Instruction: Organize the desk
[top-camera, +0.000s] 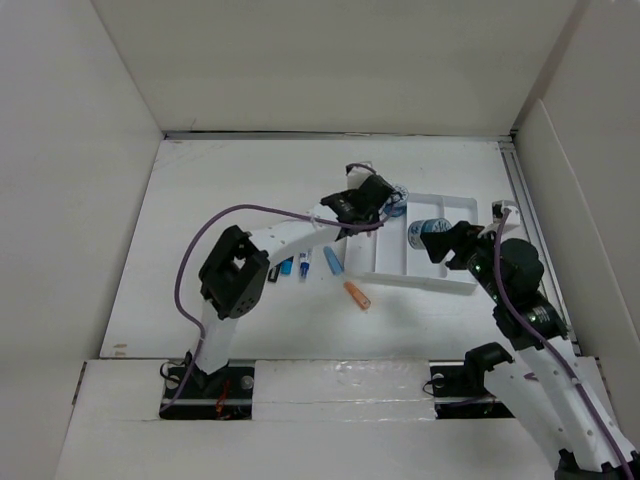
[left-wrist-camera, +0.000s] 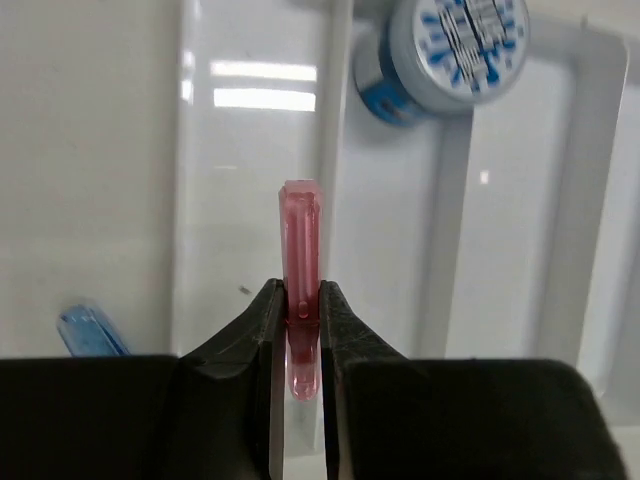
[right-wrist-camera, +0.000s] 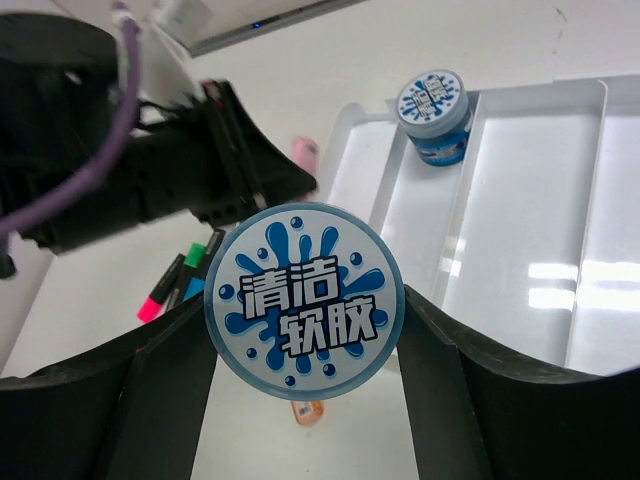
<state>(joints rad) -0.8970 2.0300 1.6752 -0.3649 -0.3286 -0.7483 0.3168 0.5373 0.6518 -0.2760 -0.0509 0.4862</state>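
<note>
The desk (top-camera: 230, 200) is a white tabletop between tall white panels. My left gripper (top-camera: 366, 203) is shut on a translucent pink tube (left-wrist-camera: 300, 255) and holds it over the left end of the white compartment tray (top-camera: 395, 272); the left wrist view shows the gripper (left-wrist-camera: 300, 305) above a tray divider. A blue-and-white jar (left-wrist-camera: 455, 50) stands at the far end of the tray's second compartment from the left. My right gripper (top-camera: 447, 245) is shut on a second round jar with a blue splash label (right-wrist-camera: 305, 298), held above the tray.
On the desk left of the tray lie an orange tube (top-camera: 357, 295), a blue tube (top-camera: 333, 262) and a few markers (top-camera: 288, 267). The pink and green markers also show in the right wrist view (right-wrist-camera: 170, 285). The panels close off the back and both sides.
</note>
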